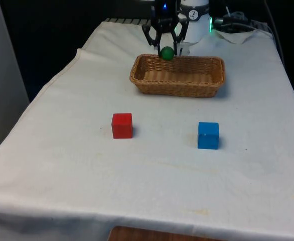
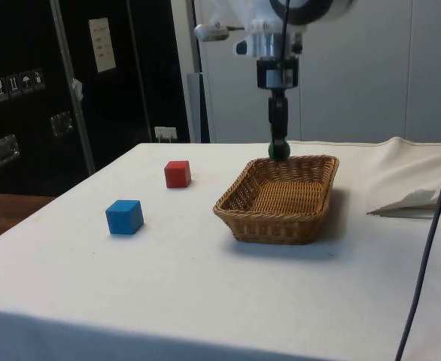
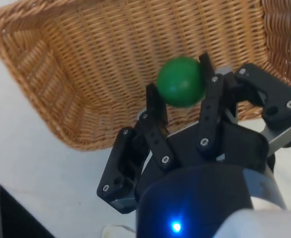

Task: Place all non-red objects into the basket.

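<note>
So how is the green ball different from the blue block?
The green ball is round and held in the gripper above the wicker basket; the blue block is a cube resting on the white cloth, outside the basket. Neither is red.

Nothing really readable here: the dark cabinet (image 2: 25, 98) at the side view's upper left carries a pale notice (image 2: 100, 43) and small pictogram stickers (image 2: 19, 83), all illegible.
</note>
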Available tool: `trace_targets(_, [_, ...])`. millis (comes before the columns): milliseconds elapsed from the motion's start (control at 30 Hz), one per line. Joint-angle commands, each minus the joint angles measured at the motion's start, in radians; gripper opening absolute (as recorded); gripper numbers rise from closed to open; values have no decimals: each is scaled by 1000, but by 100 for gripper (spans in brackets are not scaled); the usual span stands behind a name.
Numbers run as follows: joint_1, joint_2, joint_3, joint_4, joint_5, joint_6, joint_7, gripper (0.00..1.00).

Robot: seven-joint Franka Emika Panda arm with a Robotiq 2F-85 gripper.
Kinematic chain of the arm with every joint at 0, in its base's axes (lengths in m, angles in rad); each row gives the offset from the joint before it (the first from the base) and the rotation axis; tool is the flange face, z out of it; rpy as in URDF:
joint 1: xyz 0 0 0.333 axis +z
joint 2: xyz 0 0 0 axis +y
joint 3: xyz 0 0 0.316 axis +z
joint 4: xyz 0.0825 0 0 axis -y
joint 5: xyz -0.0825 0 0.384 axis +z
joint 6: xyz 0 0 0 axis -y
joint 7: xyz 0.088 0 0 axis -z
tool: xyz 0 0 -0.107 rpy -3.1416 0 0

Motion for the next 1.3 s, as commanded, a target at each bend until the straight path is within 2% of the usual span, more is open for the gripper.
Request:
trace_targets(0, [4,7,0,-8,16,23,-8,0])
trace_targets(100, [4,36,2,-11,24,50,-10,0])
trace_targets(133, [0,31,2,-4,7,28,-1,0])
trace_targets(200, [5,62,5,-12,30,74,-9,0])
trace_targets(400, [8,123,13,-15,38,131,6,0])
trace_targets(433, [5,122,9,-9,20,113,9,0])
trace_targets(467, [8,129,14,-15,39,137,9,0])
trace_targets(667, [10,161,28,-21,53,175,26,0])
trace_targets(700, [10,167,31,-22,55,182,30,15])
trace_targets(800, [8,175,29,-17,40,174,39,44])
trace_targets(833, [9,172,34,-23,55,189,36,44])
trace_targets(867, [9,173,35,-23,55,190,37,54])
trace_targets(967, [9,175,36,-24,55,192,40,84])
trace_targets(1000, [10,175,36,-25,56,193,41,99])
trace_targets(1267, [9,166,31,-21,42,179,50,100])
